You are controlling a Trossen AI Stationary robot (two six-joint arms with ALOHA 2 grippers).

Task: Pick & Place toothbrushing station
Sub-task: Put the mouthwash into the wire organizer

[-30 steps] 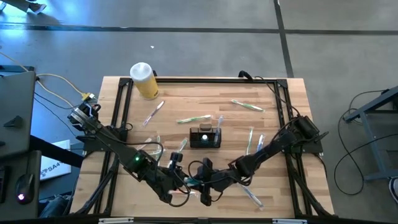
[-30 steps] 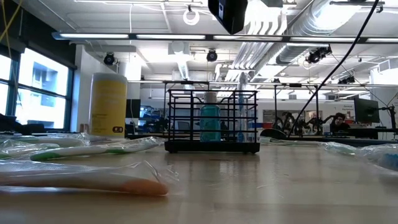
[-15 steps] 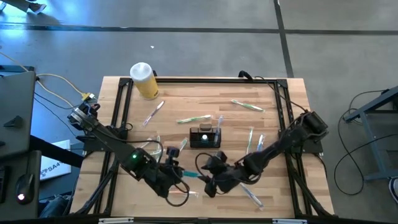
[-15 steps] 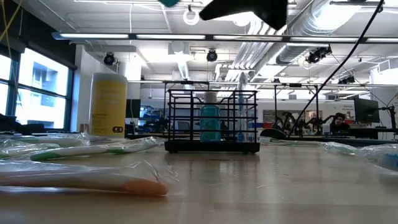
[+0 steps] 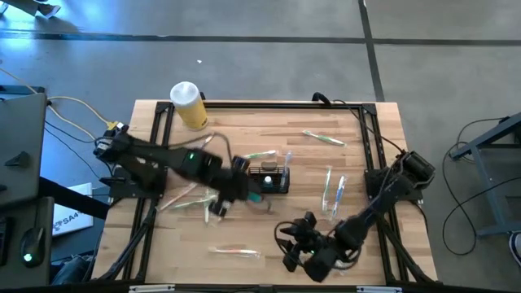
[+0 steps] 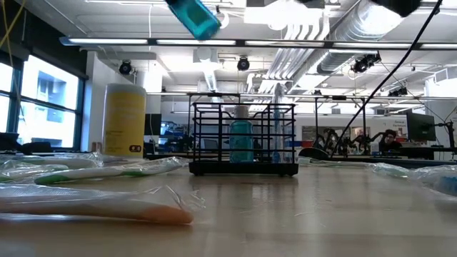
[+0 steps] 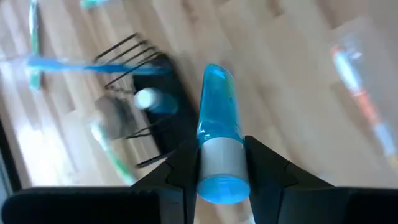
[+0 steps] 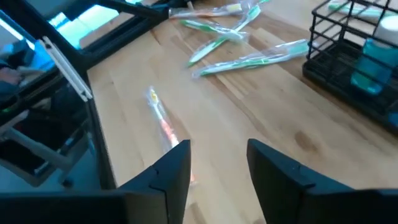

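One blue tube heading for the caddy

The left gripper clenches a translucent blue plastic tube beside the black slatted wire caddy at frame centre; the right gripper, lower right, is released. Tilted, the tube might snag the rim.

A light wooden tabletop carries the black wire toothbrushing station near its middle, a yellow jar with a white lid at one far corner, and wrapped toothbrushes scattered about: one green, one orange, several clustered beside the station.
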